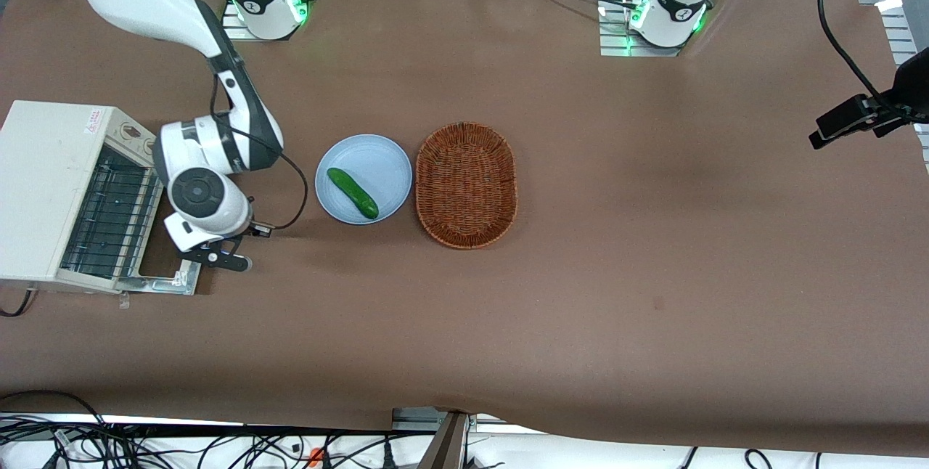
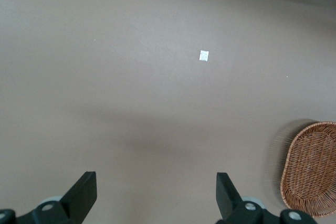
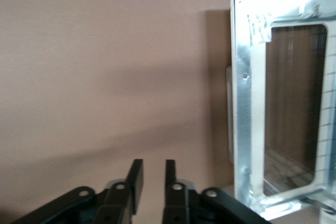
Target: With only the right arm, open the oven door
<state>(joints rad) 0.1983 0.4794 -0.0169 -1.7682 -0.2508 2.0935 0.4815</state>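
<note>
The cream-white toaster oven (image 1: 43, 186) stands at the working arm's end of the table. Its oven door (image 1: 170, 284) is swung down and lies flat on the table in front of the oven, with the shiny inner frame up. The wire rack (image 1: 109, 215) shows inside. The right wrist view shows the door's metal frame (image 3: 244, 103), its glass window (image 3: 294, 108) and the handle (image 3: 229, 119) along its outer edge. The right arm's gripper (image 1: 218, 257) (image 3: 152, 163) hangs just above the table beside the door's handle edge. Its fingers are nearly together, with a narrow gap and nothing between them.
A light blue plate (image 1: 385, 157) with a green cucumber (image 1: 352, 193) lies beside the arm, toward the parked arm's end. A wicker basket (image 1: 466, 184) (image 2: 310, 166) lies next to the plate. A black cable (image 1: 294, 186) loops from the wrist.
</note>
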